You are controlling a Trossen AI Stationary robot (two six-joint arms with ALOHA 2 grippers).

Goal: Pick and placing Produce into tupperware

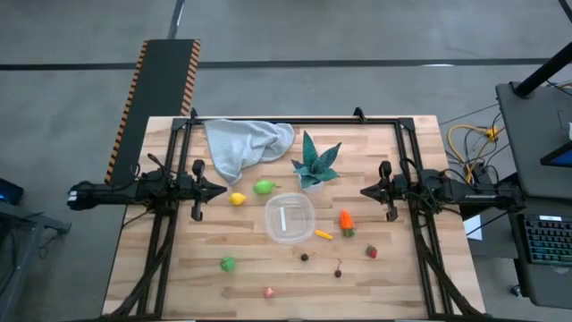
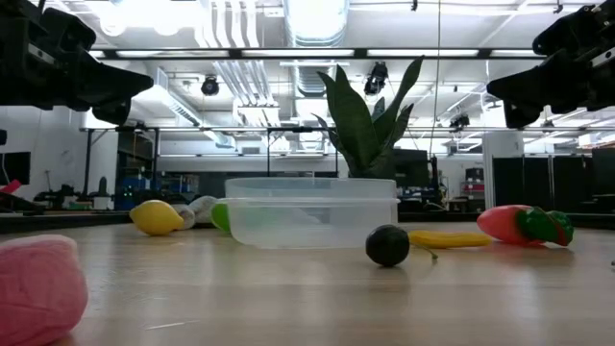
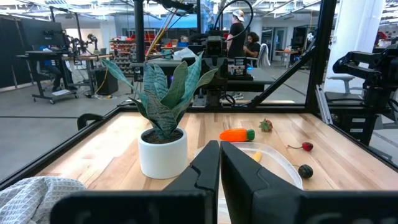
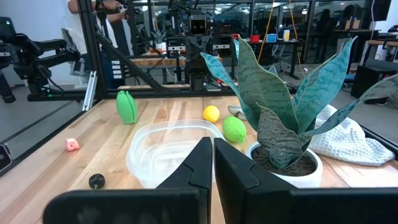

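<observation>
The clear rounded-square tupperware (image 1: pixel 290 218) stands on the table's middle, with nothing in it; it also shows in the low view (image 2: pixel 311 210). Produce lies around it: a yellow lemon (image 1: pixel 238 199), a green piece (image 1: pixel 264 188), another green piece (image 1: pixel 229 263), an orange carrot (image 1: pixel 346 219), a small yellow piece (image 1: pixel 323 234), a red strawberry (image 1: pixel 371 251), two dark bits (image 1: pixel 305 257) and a pink bit (image 1: pixel 268 292). My left gripper (image 1: pixel 222 190) is shut and empty, held above the table left of the lemon. My right gripper (image 1: pixel 364 190) is shut and empty, held above the table right of the plant.
A teal spiky-leaved plant in a white pot (image 1: pixel 315 165) stands just behind the tupperware, between the two grippers. A pale grey-blue cloth (image 1: pixel 243 143) lies at the far left. Black frame rails (image 1: pixel 295 122) run along the table's far edge and sides.
</observation>
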